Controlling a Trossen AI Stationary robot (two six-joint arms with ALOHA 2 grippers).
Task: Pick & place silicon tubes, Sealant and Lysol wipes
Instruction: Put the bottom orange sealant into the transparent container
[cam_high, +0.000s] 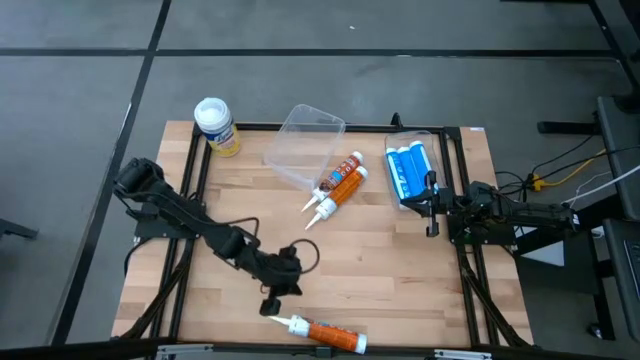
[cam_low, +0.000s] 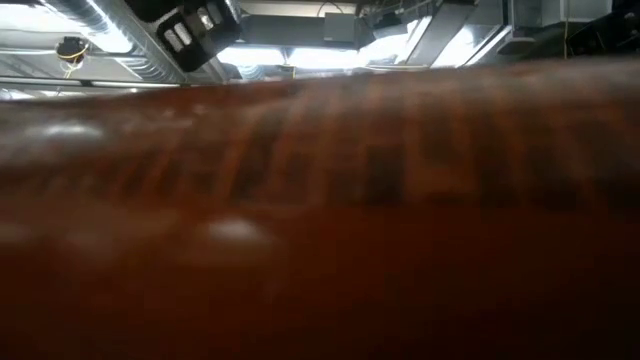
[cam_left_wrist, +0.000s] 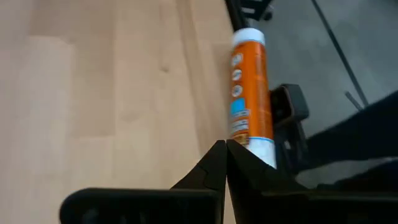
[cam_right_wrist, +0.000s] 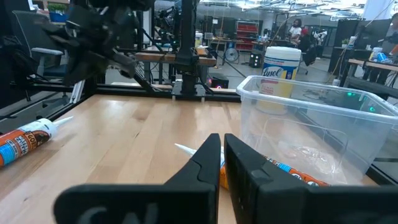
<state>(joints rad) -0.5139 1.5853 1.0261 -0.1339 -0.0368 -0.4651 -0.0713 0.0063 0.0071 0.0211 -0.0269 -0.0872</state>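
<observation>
An orange tube with a white nozzle (cam_high: 325, 332) lies on its side at the table's near edge; it also shows in the left wrist view (cam_left_wrist: 250, 93). My left gripper (cam_high: 270, 305) is shut, well above the table beside that tube's nozzle end. Two more orange tubes (cam_high: 340, 182) lie side by side at mid-table. The yellow Lysol wipes canister (cam_high: 215, 125) stands upright at the far left corner. My right gripper (cam_high: 432, 215) is shut and empty at the right, beside a blue pack (cam_high: 410, 172). My left gripper's shut fingertips (cam_left_wrist: 217, 155) stand well above the near tube (cam_left_wrist: 264, 149), coming slanting down toward the near edge. They do not touch it.
A clear plastic bin (cam_high: 303, 145) sits tilted at the far middle, next to the two tubes. A black frame (cam_high: 455, 150) runs along the table's sides. The low view is filled by a blurred orange-brown surface (cam_low: 320, 220) close to the camera.
</observation>
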